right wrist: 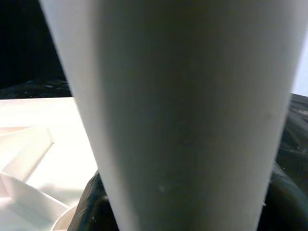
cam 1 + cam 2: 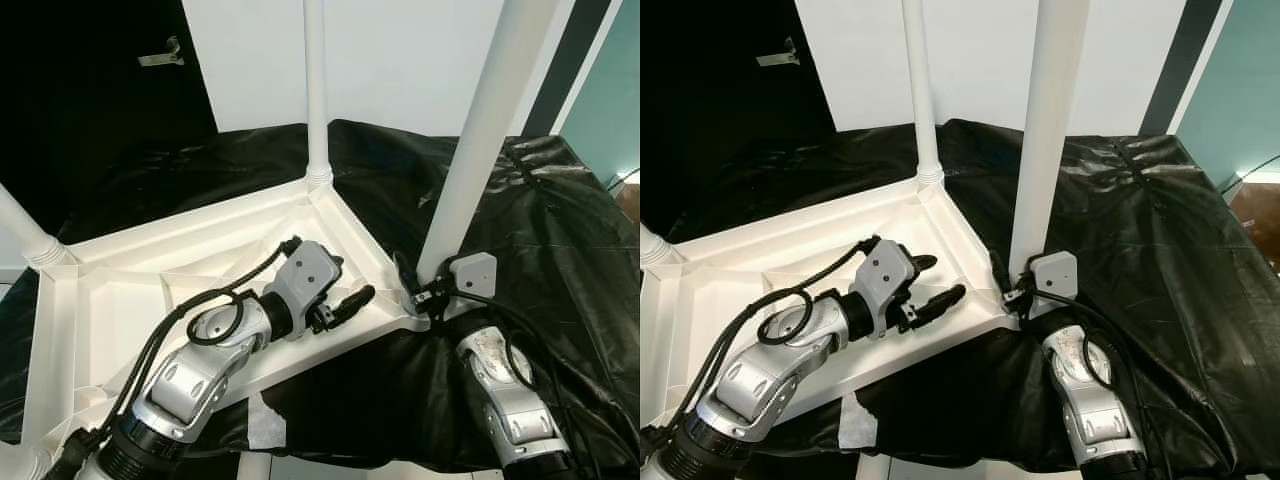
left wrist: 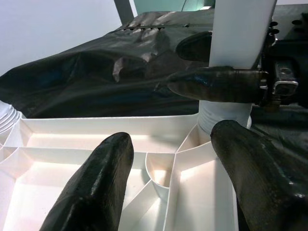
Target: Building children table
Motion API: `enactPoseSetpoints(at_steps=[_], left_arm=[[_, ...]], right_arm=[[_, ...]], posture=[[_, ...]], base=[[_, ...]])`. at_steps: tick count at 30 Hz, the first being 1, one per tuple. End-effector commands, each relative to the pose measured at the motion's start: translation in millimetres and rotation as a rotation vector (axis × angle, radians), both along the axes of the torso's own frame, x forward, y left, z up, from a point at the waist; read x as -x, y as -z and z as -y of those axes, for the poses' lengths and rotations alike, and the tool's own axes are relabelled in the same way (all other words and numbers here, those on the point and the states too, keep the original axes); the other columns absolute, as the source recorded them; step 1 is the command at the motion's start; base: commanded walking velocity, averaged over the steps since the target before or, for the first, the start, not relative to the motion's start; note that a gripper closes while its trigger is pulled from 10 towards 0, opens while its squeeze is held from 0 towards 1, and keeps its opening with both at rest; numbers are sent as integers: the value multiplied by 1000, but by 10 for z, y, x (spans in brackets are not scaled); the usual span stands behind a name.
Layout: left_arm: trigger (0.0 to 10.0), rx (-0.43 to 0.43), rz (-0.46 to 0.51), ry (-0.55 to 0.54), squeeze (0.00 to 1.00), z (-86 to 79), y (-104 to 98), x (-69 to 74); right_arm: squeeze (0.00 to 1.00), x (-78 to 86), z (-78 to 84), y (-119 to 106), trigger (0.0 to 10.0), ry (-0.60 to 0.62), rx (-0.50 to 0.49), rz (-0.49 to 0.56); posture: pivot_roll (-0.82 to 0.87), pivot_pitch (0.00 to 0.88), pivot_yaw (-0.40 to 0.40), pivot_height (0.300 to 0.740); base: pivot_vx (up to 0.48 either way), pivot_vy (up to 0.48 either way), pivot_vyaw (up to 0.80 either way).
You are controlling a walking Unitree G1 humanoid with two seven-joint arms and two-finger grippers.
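The white table top (image 2: 130, 290) lies upside down on a black sheet, ribbed underside up. Four white legs stand in its corners: a far one (image 2: 316, 90), one at the left edge (image 2: 25, 235), one at the near-left corner, and a thick near-right leg (image 2: 485, 130). My right gripper (image 2: 420, 290) is shut on the base of this near-right leg (image 1: 183, 115), one black finger (image 3: 216, 84) on each side of it. My left gripper (image 2: 352, 280) hovers open over the ribbed corner just left of that leg, fingers (image 3: 96, 183) spread wide with nothing between them.
The black sheet (image 2: 560, 230) covers the surface around and to the right of the table top. A piece of white tape (image 2: 262, 420) sits at the sheet's front edge. A white wall and a dark panel stand behind.
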State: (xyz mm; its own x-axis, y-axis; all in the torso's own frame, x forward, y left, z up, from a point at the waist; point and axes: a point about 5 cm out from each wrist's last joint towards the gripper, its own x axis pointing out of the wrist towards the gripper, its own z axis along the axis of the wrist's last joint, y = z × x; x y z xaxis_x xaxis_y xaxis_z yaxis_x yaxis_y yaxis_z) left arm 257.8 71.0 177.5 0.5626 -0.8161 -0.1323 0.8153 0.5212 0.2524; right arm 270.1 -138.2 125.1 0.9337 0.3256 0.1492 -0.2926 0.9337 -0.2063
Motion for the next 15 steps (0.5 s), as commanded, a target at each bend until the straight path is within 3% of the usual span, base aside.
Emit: enactPoseSetpoints(at_steps=[1,12,14,15], left_arm=[[10000,-25,-14,83,0,-2,-17,32],[10000,-28,-13,87,0,-16,-25,37],[10000,-29,-13,89,0,-20,-27,39],[10000,-29,-13,89,0,-20,-27,39]], right_arm=[[0,136,-37,417,10000,-48,72,-190],[0,212,-50,481,10000,-117,140,-181],[0,198,-1,471,10000,-83,37,-217],[0,198,-1,471,10000,-83,37,-217]], posture=[[-39,18,37,740],[-39,19,41,740],[-40,19,43,740],[-40,19,43,740]], base=[[0,0,0],[0,0,0],[0,0,0],[0,0,0]])
